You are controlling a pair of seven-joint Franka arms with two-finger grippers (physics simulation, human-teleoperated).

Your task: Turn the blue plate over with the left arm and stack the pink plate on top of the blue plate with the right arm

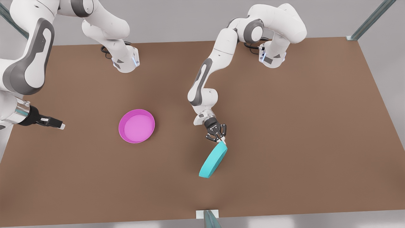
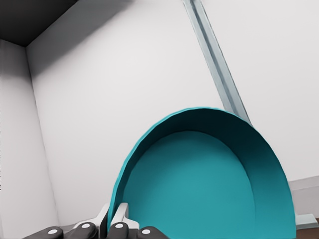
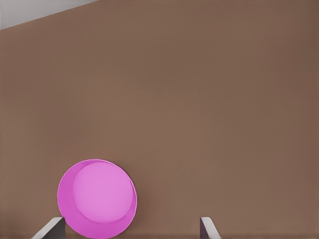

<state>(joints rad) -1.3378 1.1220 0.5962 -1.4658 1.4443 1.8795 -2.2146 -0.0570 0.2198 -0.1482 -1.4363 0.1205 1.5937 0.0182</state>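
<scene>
The blue plate (image 1: 213,160) is tilted steeply on edge above the brown table, its flat base turned toward the front view. My left gripper (image 1: 222,139) is shut on its upper rim. In the left wrist view the blue plate (image 2: 199,189) shows its hollow inside, with the left gripper (image 2: 115,220) pinching the rim. The pink plate (image 1: 136,126) lies upright and flat on the table at the front view's left of centre. My right gripper (image 1: 58,124) waits open, well off to that plate's left. The right wrist view shows the pink plate (image 3: 97,198) between and beyond its spread fingertips (image 3: 52,227).
The brown table (image 1: 300,126) spreads wide to the front view's right. Both arm bases (image 1: 125,60) (image 1: 272,57) stand near its far edge. A metal frame post with a white bracket (image 1: 207,214) sits at the near edge, below the blue plate.
</scene>
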